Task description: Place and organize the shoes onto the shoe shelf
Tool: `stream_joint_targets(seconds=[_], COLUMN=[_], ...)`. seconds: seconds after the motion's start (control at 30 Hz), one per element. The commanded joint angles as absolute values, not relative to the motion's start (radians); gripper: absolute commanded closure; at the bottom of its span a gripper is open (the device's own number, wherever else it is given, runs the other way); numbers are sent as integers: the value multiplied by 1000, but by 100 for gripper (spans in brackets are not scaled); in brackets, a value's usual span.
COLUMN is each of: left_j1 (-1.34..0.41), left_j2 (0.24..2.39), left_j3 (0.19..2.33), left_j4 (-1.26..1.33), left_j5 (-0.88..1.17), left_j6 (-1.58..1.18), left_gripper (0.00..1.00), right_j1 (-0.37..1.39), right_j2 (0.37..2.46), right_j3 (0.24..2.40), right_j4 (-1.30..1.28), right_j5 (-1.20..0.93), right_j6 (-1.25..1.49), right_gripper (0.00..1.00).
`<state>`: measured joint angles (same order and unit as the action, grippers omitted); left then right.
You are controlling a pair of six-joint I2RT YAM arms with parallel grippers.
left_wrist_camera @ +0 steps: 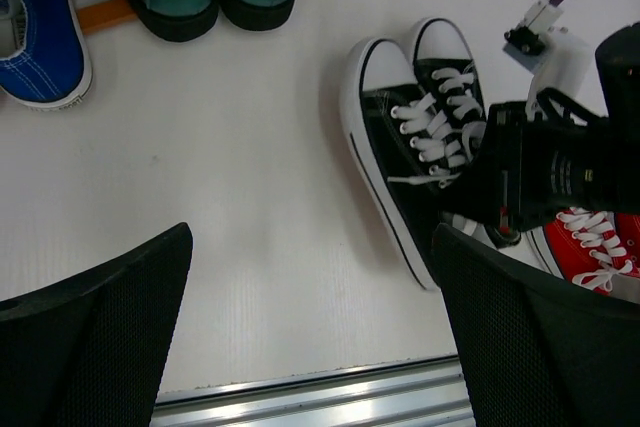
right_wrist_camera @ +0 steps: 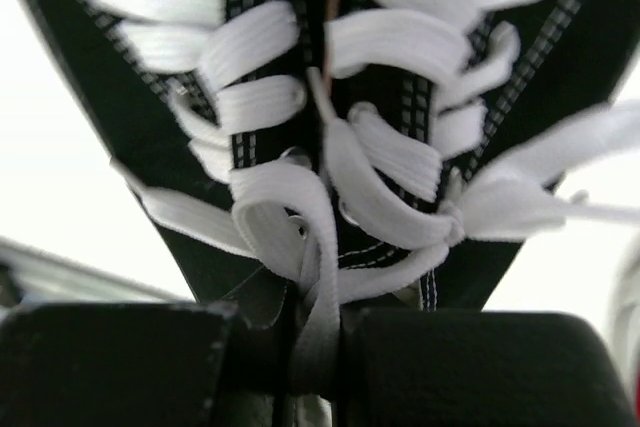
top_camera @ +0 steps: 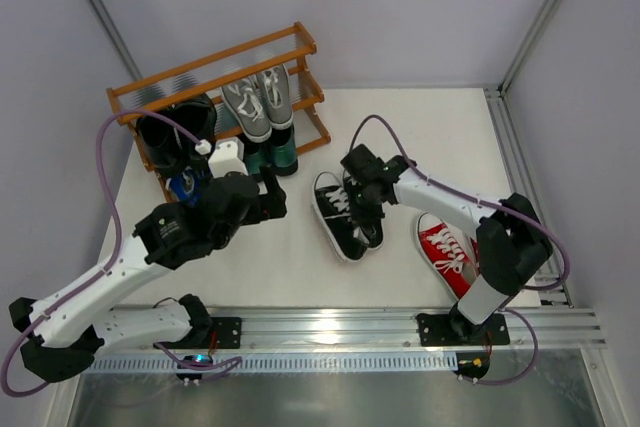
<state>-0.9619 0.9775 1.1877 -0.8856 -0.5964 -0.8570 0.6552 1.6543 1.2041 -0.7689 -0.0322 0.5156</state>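
White laces (right_wrist_camera: 330,177) of the black-and-white lace-up sneakers (top_camera: 345,217) fill the right wrist view. At its lower edge the right claw (right_wrist_camera: 312,352) is narrow, its two dark fingers close together with the touching inner sides of the two shoes pinched between them. That hold where the two shoes meet is probably chosen because a thin claw can pinch both canvas shoes at once there. The right wrist view suggests it has both shoes of the pair, though that is not certain. The pair lies touching side by side, soles down, mid-worktop (top_camera: 300,267), apart from the shoe shelf (top_camera: 215,62) at the far left. The left claw (left_wrist_camera: 310,347) is spread wide with nothing between its fingers. It hovers over bare worktop between shelf and pair, likely held back to leave the other arm room. On the shelf the grey sneakers (top_camera: 258,97) sit high with the black leather loafers (top_camera: 175,132) just beside them. The dark green loafers (top_camera: 272,152) sit lower with toes out over the front rail. A blue sneaker (left_wrist_camera: 40,37) lies beside them, partly hidden under the left arm from above, so I cannot tell which tier it is on. The red pair waits on the worktop near the right arm's base, not yet shelved.
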Motion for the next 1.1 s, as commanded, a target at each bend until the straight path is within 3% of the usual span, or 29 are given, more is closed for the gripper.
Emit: stream_joint_targets(seconds=[0.0, 0.27, 0.4, 0.47, 0.5, 0.6, 0.63, 0.77, 1.07], left_j1=[-963, -965, -963, -963, -963, -963, -963, -966, -1063], left_j2=[937, 862, 856, 862, 867, 865, 862, 856, 1027], left_j3=[1192, 1111, 1072, 1066, 1062, 1040, 1028, 999, 954], left_j4=[-930, -960, -957, -965, -968, -954, -939, -901, -680], left_j5=[-640, -569, -505, -492, -485, -457, -448, -390, -229], left_j6=[-870, -930, -957, -969, -973, -976, -977, -994, -939], left_gripper=[0, 0, 0, 0, 0, 0, 0, 0, 0], right_j1=[722, 1009, 1043, 1049, 1049, 1051, 1049, 1049, 987], right_j2=[1546, 1580, 1664, 1712, 1718, 1706, 1691, 1554, 1097], right_j3=[1194, 1189, 1293, 1344, 1382, 1385, 1373, 1275, 1158], right_j4=[-788, -833, -813, -815, -821, -847, -847, -862, -1078], right_j5=[-5, 132, 166, 169, 173, 192, 192, 216, 544], right_j6=[722, 997, 1052, 1034, 1023, 1015, 1012, 1040, 1163], right_gripper=[96, 96, 96, 84, 62, 33, 28, 16, 11])
